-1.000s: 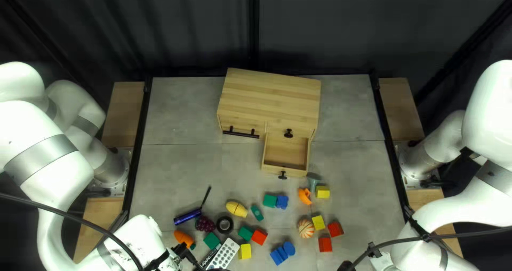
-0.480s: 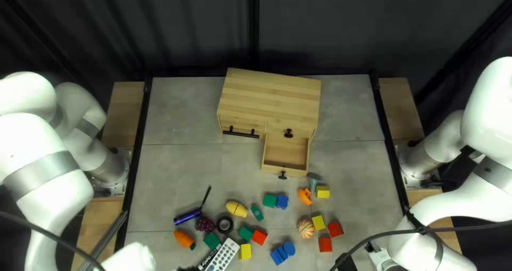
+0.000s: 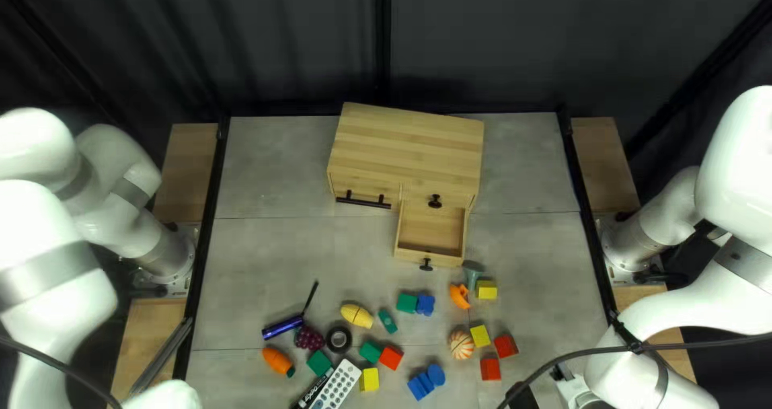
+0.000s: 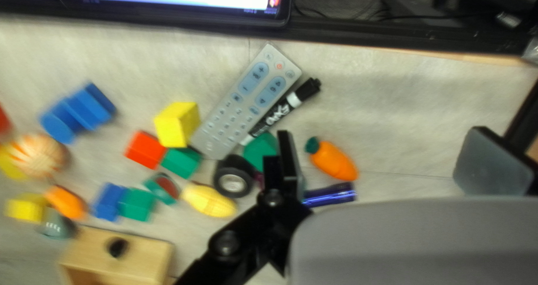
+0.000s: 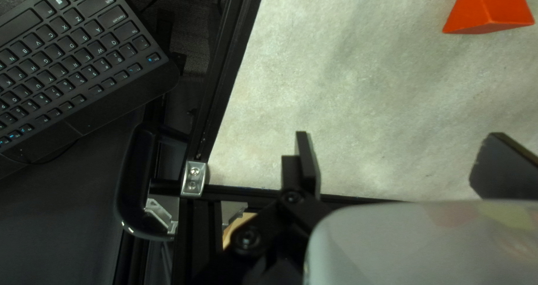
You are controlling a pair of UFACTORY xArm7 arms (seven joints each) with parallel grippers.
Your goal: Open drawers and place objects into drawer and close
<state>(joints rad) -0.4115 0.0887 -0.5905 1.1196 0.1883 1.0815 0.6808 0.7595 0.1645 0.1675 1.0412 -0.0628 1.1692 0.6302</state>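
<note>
The left end effector [image 4: 389,161] and right end effector [image 5: 403,164] are open, nothing gripped. On the counter [image 3: 265,176], the carrot [image 3: 277,361] is set ten-to-four lengthwise in the top left view, the open drawer [image 3: 431,232] at its two o'clock; it is apparently best reached by the left end effector, itself unseen there. Print is borne by the marker [image 4: 282,112].

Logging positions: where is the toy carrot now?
In the top left view, the toy carrot lies at the lower left, just below the shiny blue tube.
</note>
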